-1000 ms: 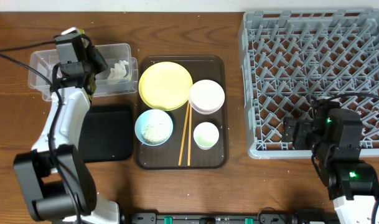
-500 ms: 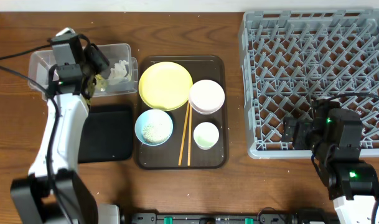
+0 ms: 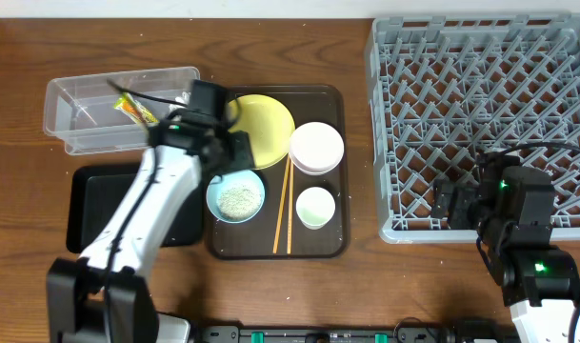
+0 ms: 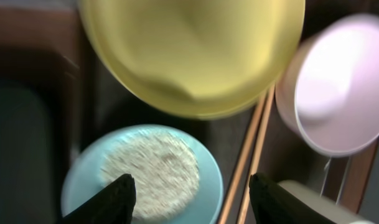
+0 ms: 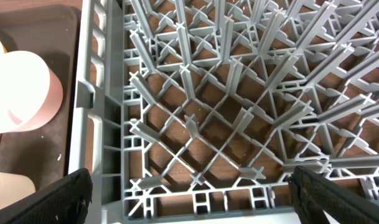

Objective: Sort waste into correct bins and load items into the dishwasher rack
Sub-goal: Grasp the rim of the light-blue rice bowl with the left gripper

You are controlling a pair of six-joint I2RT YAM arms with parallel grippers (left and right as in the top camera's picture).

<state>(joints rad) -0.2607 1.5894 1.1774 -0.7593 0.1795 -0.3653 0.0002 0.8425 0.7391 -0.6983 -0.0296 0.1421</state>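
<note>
your left gripper (image 4: 192, 198) hangs released over the dark brown serving tray (image 3: 335, 238), its two fingertips (image 4: 117, 200) spread apart with nothing between them. from the left wrist view, the fingertips frame the light blue bowl (image 3: 254, 208), which holds a flat heap of white rice grains (image 4: 150, 167). in the overhead view that gripper sits left of centre, above the gap between the blue bowl and the round yellow plate (image 3: 266, 124), and the arm covers the plate's left edge.

on the serving tray, the plate is at the upper left. the white-pink bowl (image 3: 316, 148) sits just to its right, up against its rim. the small pale green cup (image 3: 315, 207) is at the lower right and the blue bowl at the lower left. the pair of wooden chopsticks (image 3: 282, 205) lies lengthwise between the blue bowl and the cup, running up and down the frame.

the clear plastic box (image 3: 70, 124) stands in the upper left of the frame, with the green-and-yellow snack wrapper (image 3: 132, 107) inside it. below it, at the left, lies the shallow black tray (image 3: 85, 205), partly under the arm.

the grey dishwasher rack (image 3: 480, 95) fills the right side of the counter (image 3: 358, 57). your right gripper (image 5: 195, 196) is spread wide and empty. it hangs above the pegs at the rack's lower left corner, near the front wall.
</note>
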